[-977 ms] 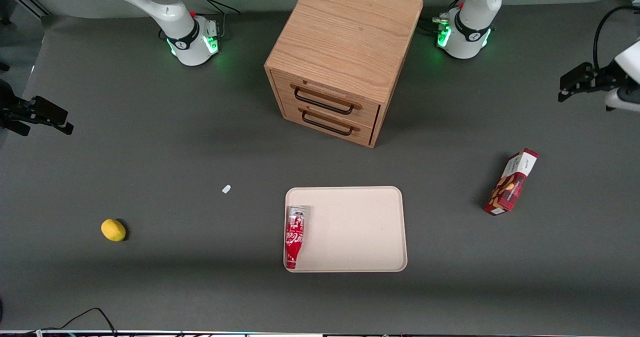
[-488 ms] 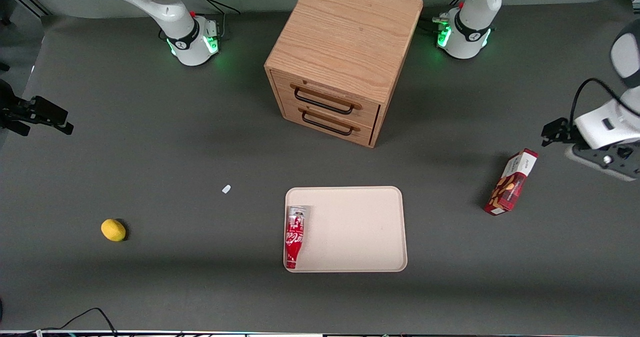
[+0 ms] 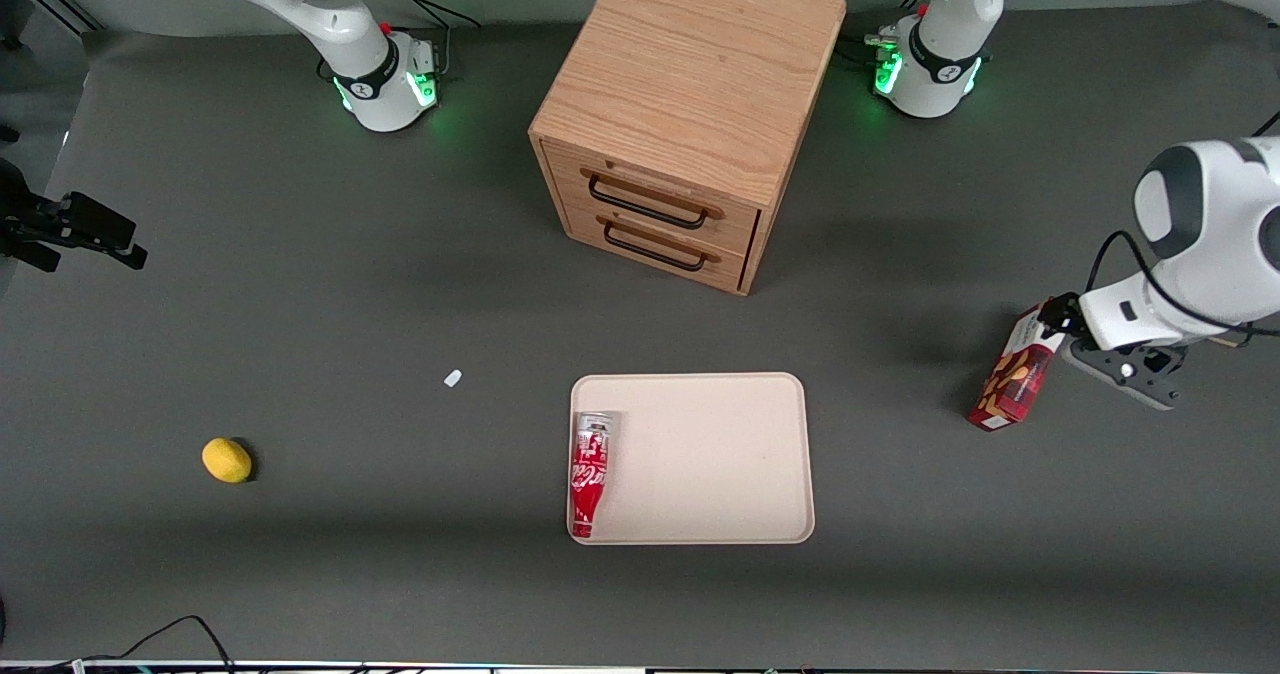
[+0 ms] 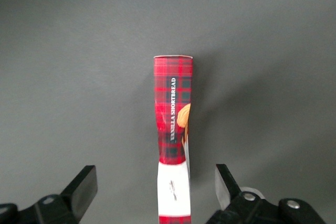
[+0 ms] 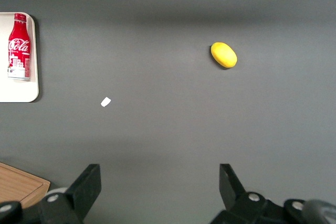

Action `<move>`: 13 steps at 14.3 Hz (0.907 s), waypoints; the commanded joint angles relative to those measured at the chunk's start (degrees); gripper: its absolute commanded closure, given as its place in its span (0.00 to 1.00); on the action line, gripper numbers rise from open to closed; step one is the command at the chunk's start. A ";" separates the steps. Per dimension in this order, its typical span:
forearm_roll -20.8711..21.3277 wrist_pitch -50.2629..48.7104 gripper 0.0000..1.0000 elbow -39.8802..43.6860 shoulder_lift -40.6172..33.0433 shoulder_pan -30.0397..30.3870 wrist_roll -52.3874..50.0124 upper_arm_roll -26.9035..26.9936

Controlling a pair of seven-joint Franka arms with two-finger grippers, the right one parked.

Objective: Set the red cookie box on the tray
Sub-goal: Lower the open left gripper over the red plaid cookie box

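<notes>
Red cookie box (image 3: 1010,379): lying on the bench toward the working arm's end, well apart from the tray; its white-panel end is pointing away from the front camera and sitting under the arm's wrist. In the left wrist view the red cookie box (image 4: 172,140) is standing on its narrow edge, plaid side showing.
Bench (image 3: 300,554): dark grey, carrying everything here.
Cabinet (image 3: 680,114): wooden, two drawers with dark handles, standing farther from the front camera than the tray.
Tray (image 3: 720,454): beige, lying flat near the middle of the bench, in front of the cabinet's drawers.
Tool (image 4: 156,187): hanging over the white-panel end of the box, its two fingers (image 4: 84,184) spreading wide, one on each side of the box and touching neither side.
Cola can (image 3: 589,472): red, bottle-shaped, lying along the tray's edge nearest the parked arm.
Lemon (image 3: 227,459): yellow, resting toward the parked arm's end.
White scrap (image 3: 453,378): lying between lemon and tray.
</notes>
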 commanded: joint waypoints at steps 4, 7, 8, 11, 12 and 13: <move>0.63 10.40 0.00 -4.30 4.17 0.32 0.87 -0.04; 0.54 16.99 0.00 -7.47 5.58 0.14 0.52 0.05; 0.54 17.27 0.00 -7.56 6.02 0.14 0.43 0.14; 0.28 16.75 0.00 -7.65 6.37 0.23 -0.62 0.14; 0.28 16.39 0.02 -7.56 6.37 0.49 -0.71 0.23; 0.28 16.39 0.08 -7.56 6.37 0.49 -0.72 0.14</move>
